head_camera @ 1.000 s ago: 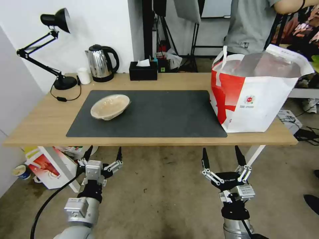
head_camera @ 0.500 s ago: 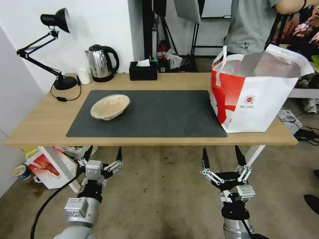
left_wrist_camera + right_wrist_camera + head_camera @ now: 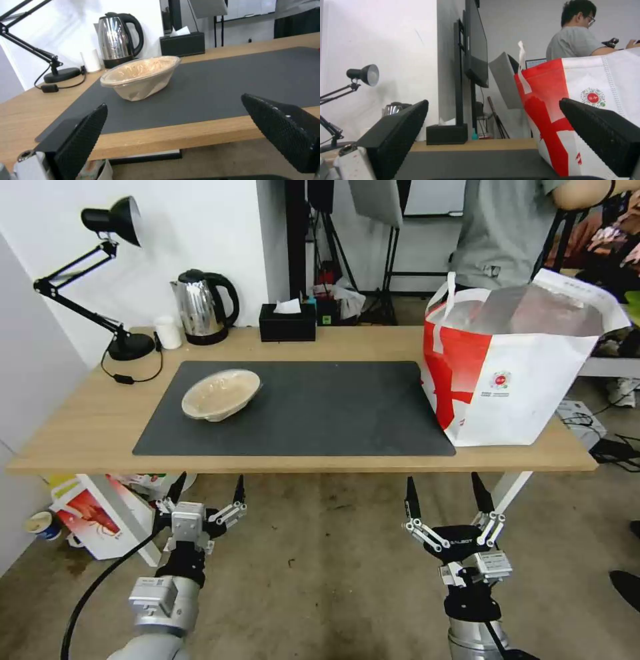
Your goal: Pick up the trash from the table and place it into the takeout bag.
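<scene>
Nearest to the robot, both arms hang below the front edge of the table, above the floor. The left gripper points up toward the tabletop with its two black fingers spread wide and nothing between them. The right gripper stands in the same pose under the right part of the front edge, fingers also wide apart and empty.

On the tabletop lies a large dark grey mat. The shallow beige oval bowl sits on the left part of this mat, nearer to its back edge than to its front edge. It is upright, slightly tilted, with a thin pale rim and a mottled tan inside; in the left wrist view its wall looks creased.

At the right end of the tabletop stands the takeout bag, touching the right edge of the mat. It is boxy and white, with red panels, a small round red logo, white strap handles and a silver lining in its open mouth.

Along the back edge stand a black tissue box, a steel kettle and, at the back left corner, a black desk lamp.
</scene>
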You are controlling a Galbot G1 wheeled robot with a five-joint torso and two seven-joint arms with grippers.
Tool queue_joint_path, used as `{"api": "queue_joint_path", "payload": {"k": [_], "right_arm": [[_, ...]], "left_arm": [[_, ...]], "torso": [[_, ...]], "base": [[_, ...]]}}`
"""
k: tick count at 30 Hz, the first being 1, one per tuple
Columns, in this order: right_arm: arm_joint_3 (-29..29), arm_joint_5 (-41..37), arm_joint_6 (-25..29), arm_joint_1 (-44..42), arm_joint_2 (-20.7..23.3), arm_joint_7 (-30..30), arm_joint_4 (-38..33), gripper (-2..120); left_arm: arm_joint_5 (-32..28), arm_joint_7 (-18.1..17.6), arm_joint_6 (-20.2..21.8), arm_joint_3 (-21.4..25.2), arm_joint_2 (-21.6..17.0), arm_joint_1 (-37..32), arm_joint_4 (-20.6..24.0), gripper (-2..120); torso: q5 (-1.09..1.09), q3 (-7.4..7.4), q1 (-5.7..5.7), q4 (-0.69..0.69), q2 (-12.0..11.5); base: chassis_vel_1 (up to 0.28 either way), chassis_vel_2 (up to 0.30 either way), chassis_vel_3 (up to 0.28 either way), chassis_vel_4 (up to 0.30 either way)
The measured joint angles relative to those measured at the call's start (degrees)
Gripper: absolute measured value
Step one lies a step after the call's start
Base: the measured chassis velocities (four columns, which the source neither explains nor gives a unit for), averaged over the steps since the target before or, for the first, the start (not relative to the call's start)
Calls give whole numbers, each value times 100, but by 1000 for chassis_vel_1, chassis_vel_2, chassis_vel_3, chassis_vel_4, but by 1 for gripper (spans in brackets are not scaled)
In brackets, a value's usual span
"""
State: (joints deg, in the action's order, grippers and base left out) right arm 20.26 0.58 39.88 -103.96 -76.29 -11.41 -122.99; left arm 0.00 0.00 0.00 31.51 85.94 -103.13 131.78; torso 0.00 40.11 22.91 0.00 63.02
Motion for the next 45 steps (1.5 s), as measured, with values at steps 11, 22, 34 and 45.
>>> {"api": "queue_joint_path", "payload": {"k": [11,22,34,45], "right_arm": [[0,0,0,0,0,0,1,100],[0,-1,0,0,0,1,2,100],[0,-1,0,0,0,1,2,100],[0,-1,0,0,0,1,2,100]], "left_arm": [[0,0,0,0,0,0,0,100],[-35,-3,-535,149,13,119,-339,100],[-179,-39,-2349,656,66,522,-1490,100],[-307,-76,-3981,1112,112,886,-2525,100]], "torso": [[0,0,0,0,0],[0,0,0,0,0],[0,0,0,0,0],[0,0,1,0,0]], "base": [[0,0,0,0],[0,0,0,0],[0,0,0,0],[0,0,0,0]]}}
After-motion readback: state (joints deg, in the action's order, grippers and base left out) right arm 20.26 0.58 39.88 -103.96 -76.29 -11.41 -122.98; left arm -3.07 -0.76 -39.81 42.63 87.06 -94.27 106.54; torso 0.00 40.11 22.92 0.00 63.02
